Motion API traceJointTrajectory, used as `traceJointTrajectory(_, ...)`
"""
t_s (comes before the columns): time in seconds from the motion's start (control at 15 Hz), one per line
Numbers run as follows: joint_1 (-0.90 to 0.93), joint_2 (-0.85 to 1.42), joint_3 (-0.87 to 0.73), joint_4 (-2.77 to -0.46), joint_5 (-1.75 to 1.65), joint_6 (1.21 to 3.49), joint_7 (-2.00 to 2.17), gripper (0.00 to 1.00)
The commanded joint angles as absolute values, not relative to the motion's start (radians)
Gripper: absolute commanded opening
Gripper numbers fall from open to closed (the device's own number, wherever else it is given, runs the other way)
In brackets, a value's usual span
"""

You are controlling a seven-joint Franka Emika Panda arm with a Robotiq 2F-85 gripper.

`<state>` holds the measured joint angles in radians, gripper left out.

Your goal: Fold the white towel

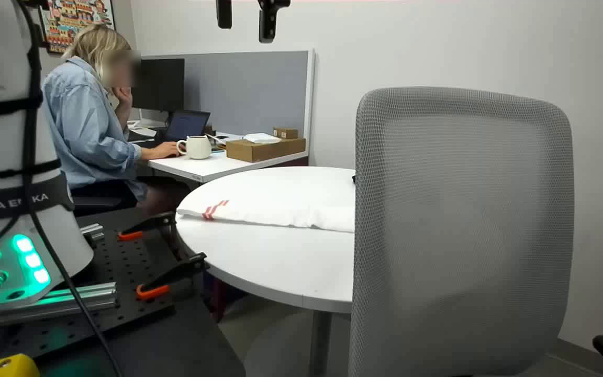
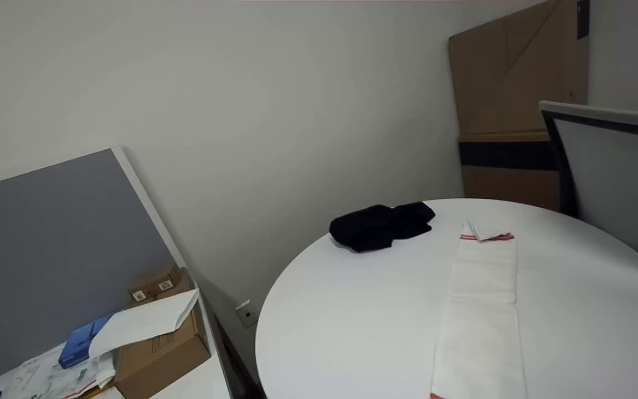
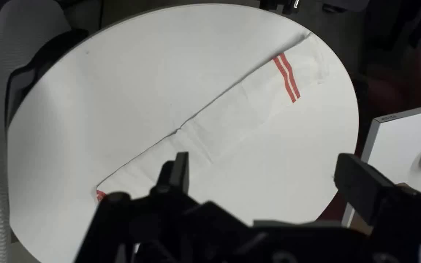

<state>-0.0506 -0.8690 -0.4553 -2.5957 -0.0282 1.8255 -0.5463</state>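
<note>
The white towel (image 1: 275, 214) lies on the round white table as a long narrow folded strip. It also shows in an exterior view (image 2: 482, 316), with red stripes near its far end and a small corner turned up there. In the wrist view the towel (image 3: 239, 106) runs diagonally, with a double red stripe near its upper right end and a bit of red at its lower left end. My gripper (image 3: 263, 164) is open and empty, its fingers wide apart. In an exterior view the gripper (image 1: 246, 23) hangs high above the table, apart from the towel.
The round table (image 2: 341, 332) also bears a crumpled black cloth (image 2: 380, 226) near its edge. A grey mesh chair (image 1: 461, 225) stands against the table and hides part of it. A person (image 1: 89, 115) sits at a desk (image 1: 202, 168) with a mug (image 1: 198, 147) and cardboard boxes (image 1: 265, 150).
</note>
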Motion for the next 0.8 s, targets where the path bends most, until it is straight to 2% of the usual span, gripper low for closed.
traceJointTrajectory(0.0, -0.067, -0.862, -0.442, -2.594, -0.016, 1.824, -0.558, 1.0)
traceJointTrajectory(0.53, -0.056, -0.846, -0.453, -2.573, -0.034, 1.783, -0.598, 1.0)
traceJointTrajectory(0.73, -0.06, -0.796, -0.379, -2.58, -0.109, 1.764, -0.576, 1.0)
